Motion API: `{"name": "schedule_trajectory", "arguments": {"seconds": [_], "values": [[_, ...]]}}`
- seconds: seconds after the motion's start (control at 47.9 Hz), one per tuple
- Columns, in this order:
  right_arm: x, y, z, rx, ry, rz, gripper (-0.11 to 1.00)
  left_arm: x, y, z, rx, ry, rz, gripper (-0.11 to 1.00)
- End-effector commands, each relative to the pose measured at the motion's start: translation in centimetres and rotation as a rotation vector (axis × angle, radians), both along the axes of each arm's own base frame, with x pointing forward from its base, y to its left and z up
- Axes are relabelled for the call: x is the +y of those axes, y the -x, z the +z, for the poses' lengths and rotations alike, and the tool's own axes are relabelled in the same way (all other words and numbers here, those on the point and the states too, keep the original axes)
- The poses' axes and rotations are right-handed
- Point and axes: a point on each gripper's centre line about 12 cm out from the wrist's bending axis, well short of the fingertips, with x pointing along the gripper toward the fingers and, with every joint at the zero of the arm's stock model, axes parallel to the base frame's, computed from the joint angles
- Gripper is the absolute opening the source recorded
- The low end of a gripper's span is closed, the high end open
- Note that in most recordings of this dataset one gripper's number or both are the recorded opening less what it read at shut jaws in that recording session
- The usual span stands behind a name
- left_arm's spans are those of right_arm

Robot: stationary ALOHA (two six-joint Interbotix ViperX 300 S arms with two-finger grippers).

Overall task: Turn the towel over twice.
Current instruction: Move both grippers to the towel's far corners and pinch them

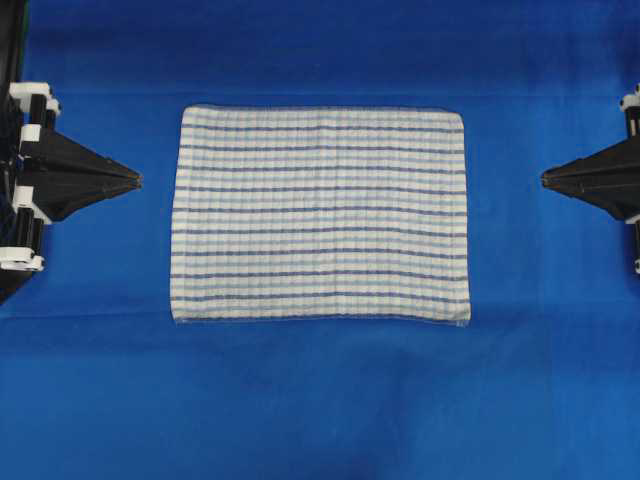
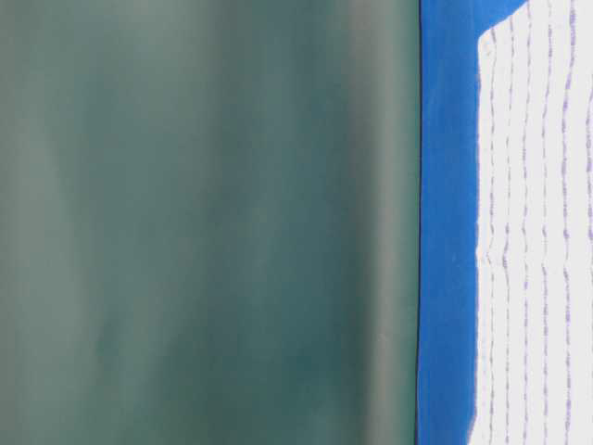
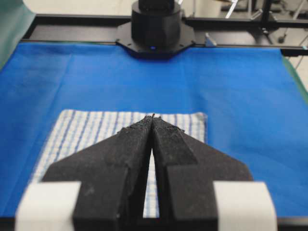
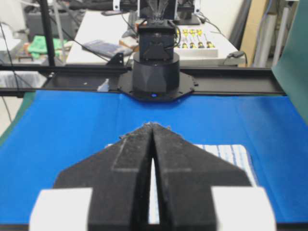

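Left gripper (image 1: 138, 181) and right gripper (image 1: 544, 179) both closed, empty, well apart from the towel (image 1: 320, 214). Blue cover (image 1: 320, 400) lies smooth over the table; green backdrop (image 2: 204, 222) behind. Towel white with blue stripes, flat at centre. Bare cover on every side.

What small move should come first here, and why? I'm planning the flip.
Probably open the left gripper and bring it to the towel's near edge: the towel lies flat and untouched, both grippers, right gripper too, are shut and clear of it.
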Motion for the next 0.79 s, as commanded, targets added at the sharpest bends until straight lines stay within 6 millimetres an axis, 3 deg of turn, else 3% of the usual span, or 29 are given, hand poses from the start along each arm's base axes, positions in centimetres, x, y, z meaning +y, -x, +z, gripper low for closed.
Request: {"name": "schedule_trajectory", "arguments": {"seconds": [0.0,0.23,0.606,0.71,0.773], "values": [[-0.4,-0.4,0.9,-0.017,-0.003,-0.019,0.0,0.1,-0.3,0.6,-0.012,-0.005,0.007,0.0],[-3.4,-1.4,-1.2,0.109,-0.024,-0.159,0.0,2.2,-0.5,-0.2,0.022,-0.014,0.111,0.0],[-9.1,-3.2,-6.7,0.345,-0.108,-0.381,0.0,7.5,-1.9,-5.9,0.206,0.012,0.334,0.02],[-10.5,-4.3,-8.5,0.427,-0.132,-0.416,0.01,8.6,-2.1,-7.6,0.254,0.021,0.373,0.18],[-11.3,-4.8,-9.6,0.471,-0.147,-0.434,0.15,9.4,-2.3,-8.7,0.291,0.034,0.401,0.36]]}}
